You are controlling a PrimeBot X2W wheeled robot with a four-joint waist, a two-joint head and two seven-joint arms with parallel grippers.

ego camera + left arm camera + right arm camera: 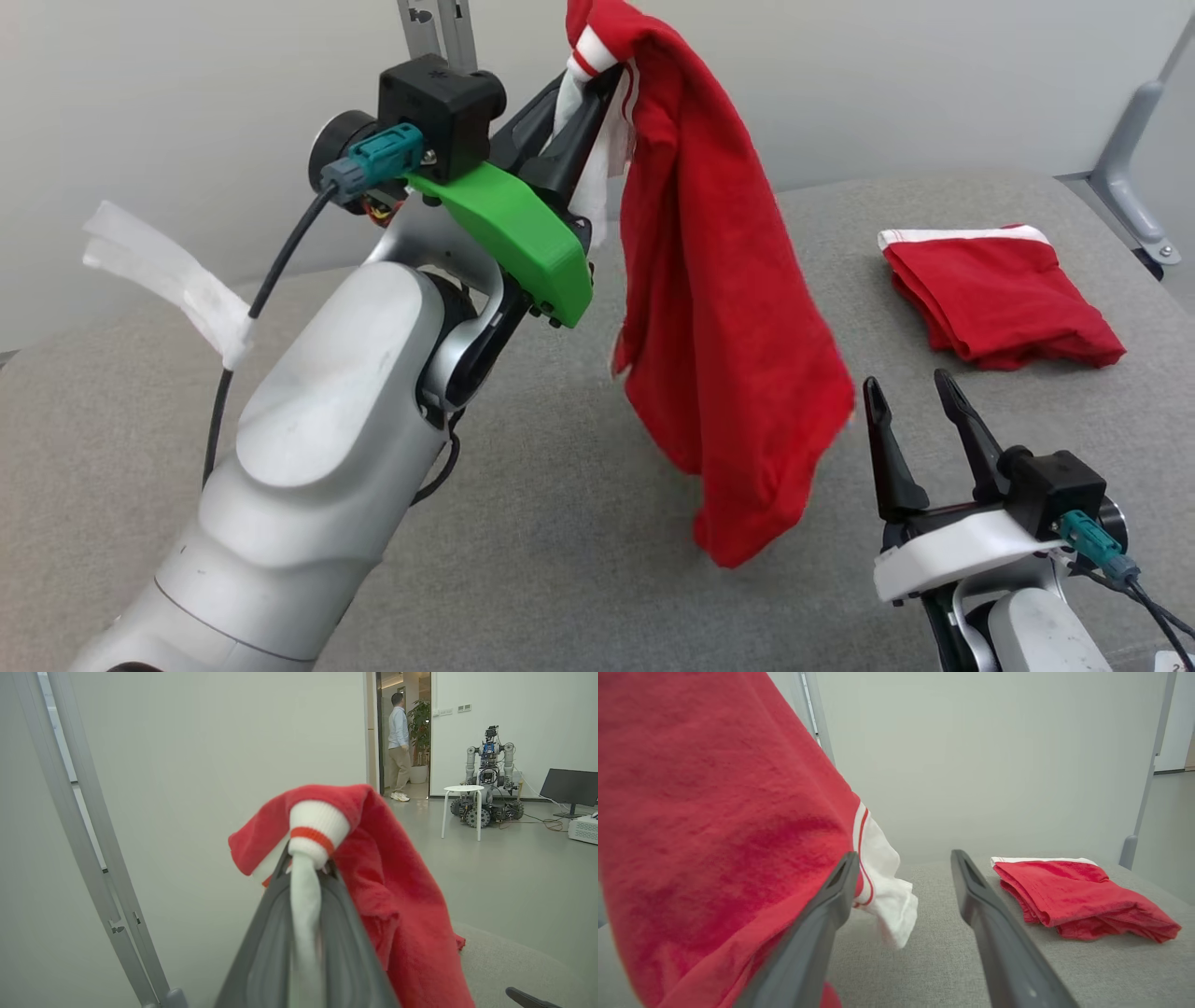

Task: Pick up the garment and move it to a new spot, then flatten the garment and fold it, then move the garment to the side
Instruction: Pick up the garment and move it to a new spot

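Now the left gripper (590, 89) is up high, far centre, clamped shut on the white ribbed cuff of the red garment (728, 327). It hangs free from the gripper in the air, white striped trim near the top, lower end dangling low over the grey table (523, 560); whether it touches cannot be told. The right gripper (907, 381) sits low, near right, fingers spread wide, holding nothing, just right of the hanging cloth. A folded garment (1004, 299), red with a white edge, lies flat on the table far right, well apart from both grippers.
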